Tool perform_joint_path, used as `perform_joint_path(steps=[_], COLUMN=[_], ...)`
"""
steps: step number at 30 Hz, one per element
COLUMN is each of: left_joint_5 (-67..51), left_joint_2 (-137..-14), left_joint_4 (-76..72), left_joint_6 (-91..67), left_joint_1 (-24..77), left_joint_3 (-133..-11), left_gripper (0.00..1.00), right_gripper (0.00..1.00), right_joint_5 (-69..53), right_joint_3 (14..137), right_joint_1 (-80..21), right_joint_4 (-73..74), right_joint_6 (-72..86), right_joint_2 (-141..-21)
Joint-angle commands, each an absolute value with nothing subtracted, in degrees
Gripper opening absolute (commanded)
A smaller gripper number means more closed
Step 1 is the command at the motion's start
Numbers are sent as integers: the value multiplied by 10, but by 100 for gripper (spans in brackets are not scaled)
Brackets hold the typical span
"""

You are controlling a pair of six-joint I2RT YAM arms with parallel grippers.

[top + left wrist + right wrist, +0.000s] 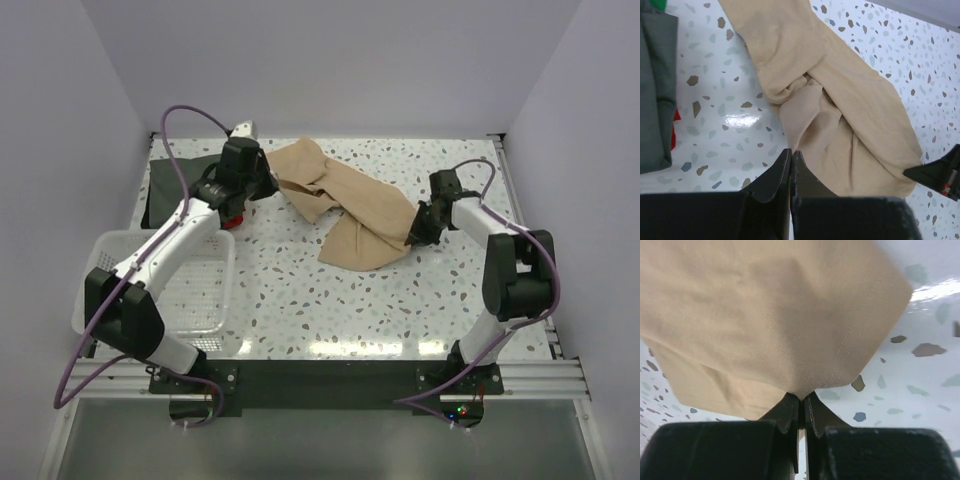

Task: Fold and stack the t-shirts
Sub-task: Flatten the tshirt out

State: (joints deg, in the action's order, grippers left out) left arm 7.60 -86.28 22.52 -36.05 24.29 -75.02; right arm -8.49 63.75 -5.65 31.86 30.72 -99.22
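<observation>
Inspection found the tan shirt (pixel 335 205) lying crumpled and twisted across the far middle of the speckled counter (pixel 300 290). It ran from the far left-centre down towards the right, with a broad flap spread nearer the middle. The right tool (pixel 413 235) was at the shirt's right end. In the right wrist view its jaws were closed tight on a hemmed corner of the tan shirt (pixel 765 315), and the cloth bunched into the right tool (pixel 801 402) at the pinch. The rest of that corner hung spread above the counter. The left tool (pixel 270 186) stood at the far left end of the same shirt. In the left wrist view the left tool (pixel 791 155) had its jaws pressed together, the tips at the near edge of the tan shirt (pixel 850 100). A raised fold of the cloth ran into the pinch between them. A grey shirt (pixel 165 190) lay flat at the far left of the counter, apart from the tan one. A red shirt (pixel 233 220) showed only as a thin edge at its right side, beneath the left arm. In the left wrist view the grey shirt (pixel 655 90) and the red edge (pixel 674 130) sat at the left margin. A white mesh basket (pixel 215 300) stood at the near left, with the left arm crossing above it.
</observation>
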Motion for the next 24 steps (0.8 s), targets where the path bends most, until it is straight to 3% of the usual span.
perform_joint_path(steps=[1,7,13,17,18,21,24], left_joint_5=[105,126,128,103,98,84,85], left_joint_2=[-822,-774,-773,-781,-782,-784,-777], left_joint_4=[245,268,273,259,258,252,246], left_joint_6=[-340,-338,-338,-338,-337,-343,-344], left_joint_1=[222,199,188,186,186,186,186], left_joint_3=[-745,-723,-701,-692,-690,-677,-658], left_gripper=[0,0,0,0,0,0,0], right_gripper=[0,0,2,42,57,70,71], right_joint_5=[-41,-2,19,1,-10,-12,-4], right_joint_3=[702,784,908,982,973,910,837], right_joint_1=[-24,61,121,121,121,121,121], right_joint_4=[409,492,510,544,539,528,527], right_joint_6=[277,227,190,178,179,184,185], right_joint_2=[-926,-912,-1026,-1073,-1060,-1011,-970])
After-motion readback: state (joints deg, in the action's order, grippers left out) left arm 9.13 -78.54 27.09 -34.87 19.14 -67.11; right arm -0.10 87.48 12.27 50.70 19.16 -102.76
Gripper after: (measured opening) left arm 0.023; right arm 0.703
